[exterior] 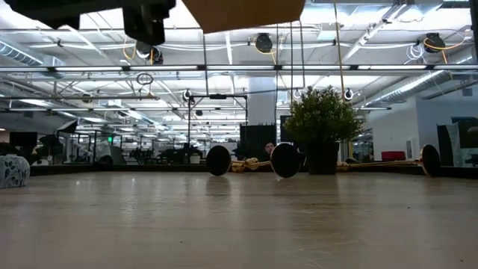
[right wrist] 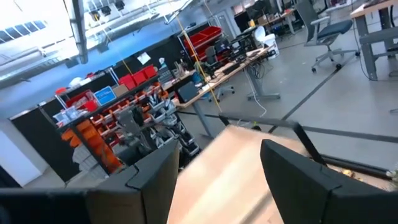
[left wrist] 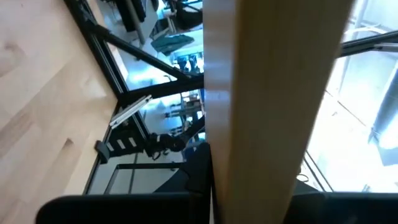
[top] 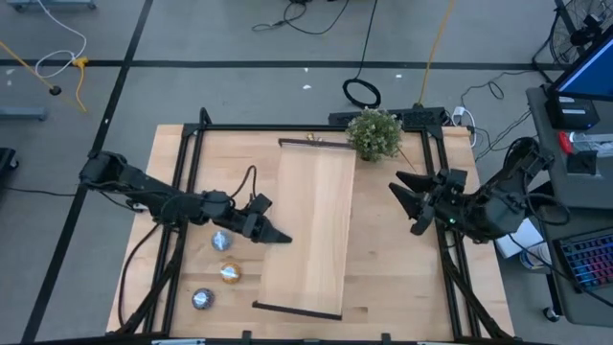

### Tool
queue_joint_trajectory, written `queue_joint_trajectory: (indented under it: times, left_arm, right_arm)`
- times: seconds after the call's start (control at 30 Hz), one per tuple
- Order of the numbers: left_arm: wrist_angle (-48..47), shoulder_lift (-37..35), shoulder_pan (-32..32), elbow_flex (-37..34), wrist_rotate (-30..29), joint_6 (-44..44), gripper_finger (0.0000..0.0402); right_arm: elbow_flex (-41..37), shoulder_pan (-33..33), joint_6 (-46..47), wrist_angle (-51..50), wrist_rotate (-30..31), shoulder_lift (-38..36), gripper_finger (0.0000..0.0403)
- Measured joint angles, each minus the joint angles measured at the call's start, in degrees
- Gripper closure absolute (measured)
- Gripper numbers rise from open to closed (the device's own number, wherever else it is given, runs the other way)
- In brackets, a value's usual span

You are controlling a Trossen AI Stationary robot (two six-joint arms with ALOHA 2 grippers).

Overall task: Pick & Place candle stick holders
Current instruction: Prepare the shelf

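Observation:
Three gold candle stick holders lie on their sides along the table's far edge in the low view, round bases toward the camera [exterior: 218,161] [exterior: 285,161] [exterior: 429,159]. In the high view one gold bit [top: 311,139] shows at the far end of a long pale wooden board [top: 316,230]. My left gripper [top: 281,237] is shut on that board's left edge. My right gripper [top: 407,199] is open and empty, right of the board and near the plant; its fingers show apart in the right wrist view [right wrist: 217,186]. My left gripper holds the wooden board by its left long edge [left wrist: 249,186], about mid-length, with the board between its two fingers. The fingers come level from the table's left, across the edge. In the low view the board [exterior: 243,13] shows high above the table top, beside the gripper [exterior: 146,26].
A green potted plant [top: 374,134] stands at the far edge, right of the board. Three low round tealight discs [top: 220,240] [top: 230,273] [top: 201,299] lie left of the board, near the left arm. A black frame [top: 192,192] borders the table.

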Motion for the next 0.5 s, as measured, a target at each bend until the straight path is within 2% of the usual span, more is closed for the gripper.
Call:
queue_joint_trajectory:
  times: [0.23,0.5]
  left_arm:
    - [13.5,12.0,2.1,2.8,2.5,-4.4,0.0353]
    - [14.5,24.6,2.6,12.5,6.7,-6.6,0.0353]
  right_arm:
    - [0.0,0.0,-9.4,7.3,0.0,0.0,0.0179]
    - [0.0,0.0,-11.6,9.5,0.0,0.0,0.0179]
